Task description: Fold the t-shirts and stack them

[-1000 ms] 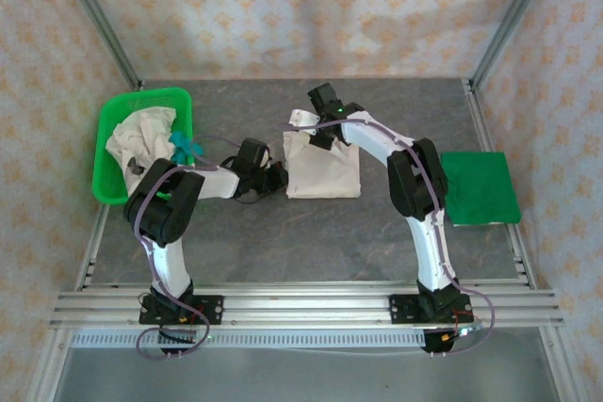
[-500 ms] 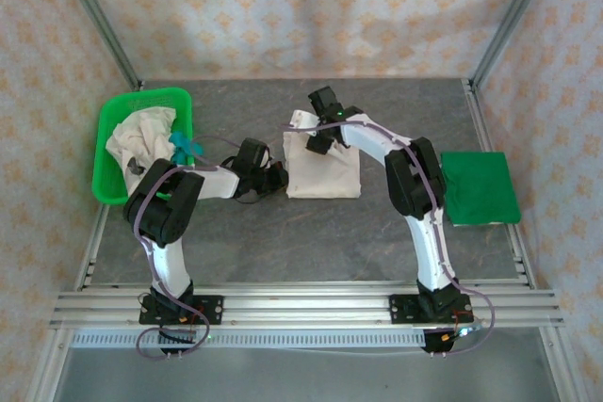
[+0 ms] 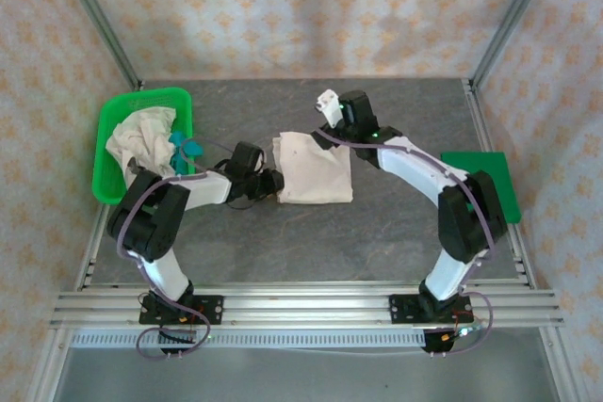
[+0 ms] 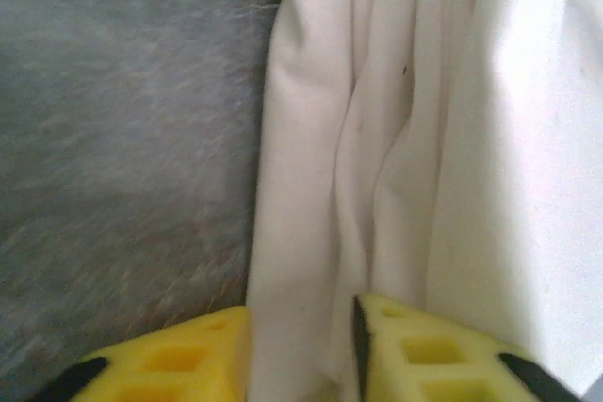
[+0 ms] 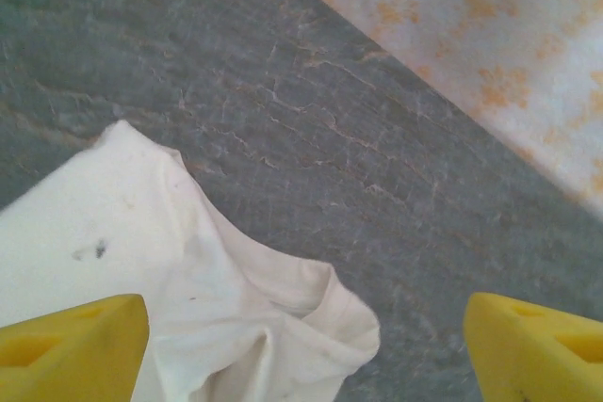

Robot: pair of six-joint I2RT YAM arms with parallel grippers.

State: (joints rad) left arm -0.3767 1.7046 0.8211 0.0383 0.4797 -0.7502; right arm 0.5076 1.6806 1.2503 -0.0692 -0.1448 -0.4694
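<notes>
A folded cream t-shirt [image 3: 316,168] lies flat in the middle of the table. My left gripper [image 3: 273,182] sits low at its left edge. In the left wrist view the yellow fingers [image 4: 179,364] stand a little apart, and a fold of the t-shirt [image 4: 311,233] lies loose between them. My right gripper [image 3: 328,105] hovers above the shirt's far edge. It is wide open, with nothing between the fingers, and below it lies a rumpled corner of the shirt [image 5: 236,317]. Another cream t-shirt [image 3: 137,136] and a teal one [image 3: 186,147] sit in the basket.
The green plastic basket [image 3: 111,118] stands at the left edge of the table. A flat green mat [image 3: 490,181] lies at the right, partly behind my right arm. Metal frame posts and patterned walls [image 3: 301,7] close in the table.
My right gripper opened, let go of the shirt's far edge and rose, its arm swinging out to the right. The left jaws parted slightly. The shirt slid a little to the left.
</notes>
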